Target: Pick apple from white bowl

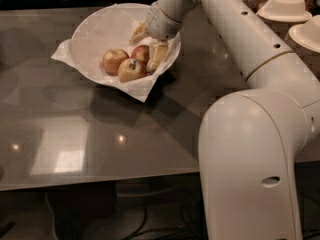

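Observation:
The white bowl [95, 29], lined with crumpled white paper, stands at the back left of the dark table and holds three apples. The deep red apple [141, 53] lies at the right of the group. A yellower apple with a dark stem pit [131, 70] is in front of it, and a blushed apple [114, 60] is to its left. My gripper [147, 45] reaches into the bowl from the right, open. One finger [137, 33] is behind the red apple and the other finger [157, 55] is at its right side, close to or touching it.
White dishes [286, 6] and a white plate [307, 34] stand at the back right. My arm's large white housing [250, 159] fills the lower right. The glossy table [75, 134] ends at a front edge near the bottom, with cables below it.

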Robot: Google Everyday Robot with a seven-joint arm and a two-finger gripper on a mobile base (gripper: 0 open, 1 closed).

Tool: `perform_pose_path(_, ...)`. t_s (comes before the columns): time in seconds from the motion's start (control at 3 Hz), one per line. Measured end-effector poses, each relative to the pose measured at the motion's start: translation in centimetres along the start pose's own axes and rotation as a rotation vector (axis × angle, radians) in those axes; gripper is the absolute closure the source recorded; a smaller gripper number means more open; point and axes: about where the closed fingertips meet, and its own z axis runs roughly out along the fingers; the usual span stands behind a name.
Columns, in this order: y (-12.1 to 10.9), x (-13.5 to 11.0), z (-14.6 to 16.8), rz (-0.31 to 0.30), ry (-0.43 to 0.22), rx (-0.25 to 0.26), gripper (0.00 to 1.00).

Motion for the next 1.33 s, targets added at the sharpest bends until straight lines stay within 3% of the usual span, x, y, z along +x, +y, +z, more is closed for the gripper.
perform_pose_path(0.67,-0.26,0.53,1.04,0.005,0.003,-0.013,0.37)
perform_pose_path(1.33,0.04,0.85,1.01,0.005,0.020,-0.027,0.79)
